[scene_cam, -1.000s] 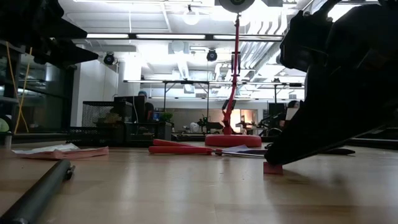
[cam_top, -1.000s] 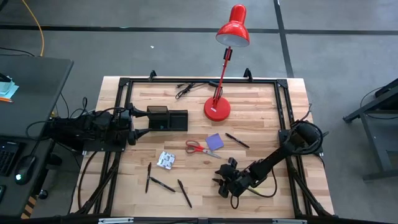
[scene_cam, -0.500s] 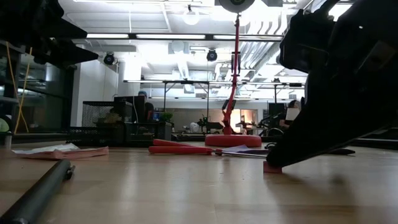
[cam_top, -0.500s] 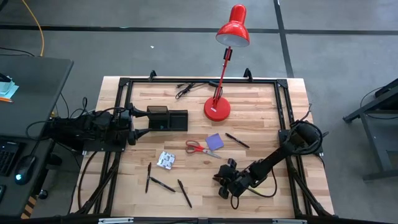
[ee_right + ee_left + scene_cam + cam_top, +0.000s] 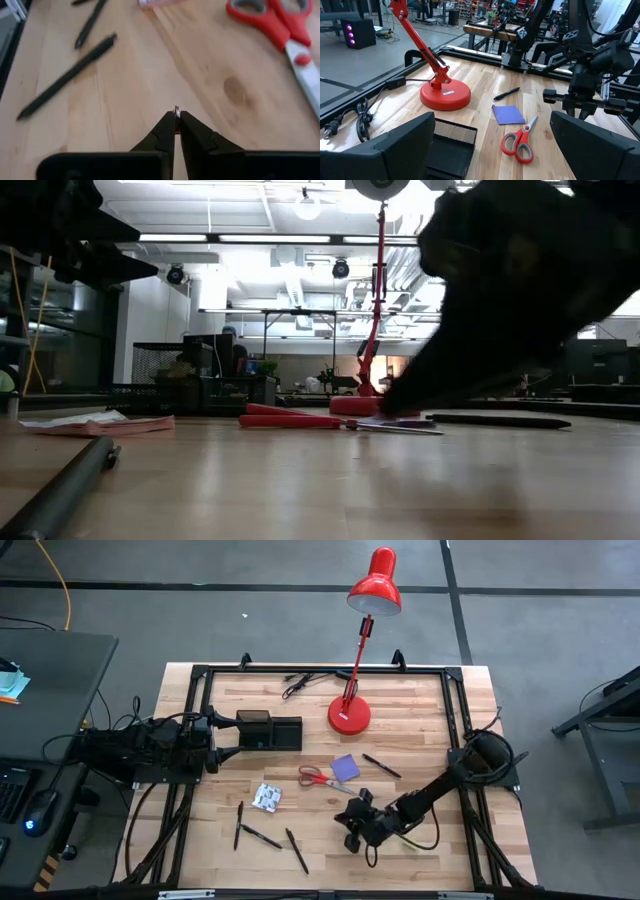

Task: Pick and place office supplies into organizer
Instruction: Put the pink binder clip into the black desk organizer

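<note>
Pickup step, near the table's front edge.
My right gripper (image 5: 176, 116) is pinched on a tiny reddish block; next, carry it to the organizer (image 5: 268, 730) by the left edge.

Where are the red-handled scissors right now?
In the high view, the red-handled scissors lie mid-table, beside the purple pad, between the red lamp base and the right gripper.

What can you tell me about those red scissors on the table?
The scissors have glossy red plastic loop handles and plain metal blades, closed together. They lie flat on the wooden table, mid-table, blades pointing past the purple pad, which lies close beside them. No fingers touch them; the right gripper is nearby.
</note>
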`<state>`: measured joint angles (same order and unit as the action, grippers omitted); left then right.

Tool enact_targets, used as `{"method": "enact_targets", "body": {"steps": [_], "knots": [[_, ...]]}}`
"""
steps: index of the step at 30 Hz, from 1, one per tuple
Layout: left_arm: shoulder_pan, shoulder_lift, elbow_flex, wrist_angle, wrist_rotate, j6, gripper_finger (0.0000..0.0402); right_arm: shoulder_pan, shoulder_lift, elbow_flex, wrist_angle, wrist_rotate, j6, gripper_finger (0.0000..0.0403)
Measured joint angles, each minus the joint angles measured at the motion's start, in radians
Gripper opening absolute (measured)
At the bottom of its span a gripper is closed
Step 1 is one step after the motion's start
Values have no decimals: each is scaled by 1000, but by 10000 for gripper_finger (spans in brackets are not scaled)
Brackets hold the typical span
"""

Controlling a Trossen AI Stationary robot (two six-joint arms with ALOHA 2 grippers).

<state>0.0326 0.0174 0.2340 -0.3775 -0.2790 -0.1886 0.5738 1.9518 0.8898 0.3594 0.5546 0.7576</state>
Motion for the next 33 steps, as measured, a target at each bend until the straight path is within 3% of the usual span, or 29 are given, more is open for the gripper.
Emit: {"method": "enact_targets", "body": {"steps": [12, 18, 24, 28, 33], "knots": [[0, 0, 0, 8, 0, 0, 381, -162, 0, 0, 204, -145, -211, 7], [0, 0, 0, 9, -1, 0, 381, -217, 0, 0, 259, -153, -322, 6], [0, 0, 0, 17, -1, 0, 381, -299, 0, 3, 377, -284, -375, 3], [0, 0, 0, 24, -2, 0, 381, -353, 0, 64, 335, -351, -413, 4], [0, 0, 0, 50, -2, 0, 381, -409, 0, 208, 154, -375, -474, 4]]}}
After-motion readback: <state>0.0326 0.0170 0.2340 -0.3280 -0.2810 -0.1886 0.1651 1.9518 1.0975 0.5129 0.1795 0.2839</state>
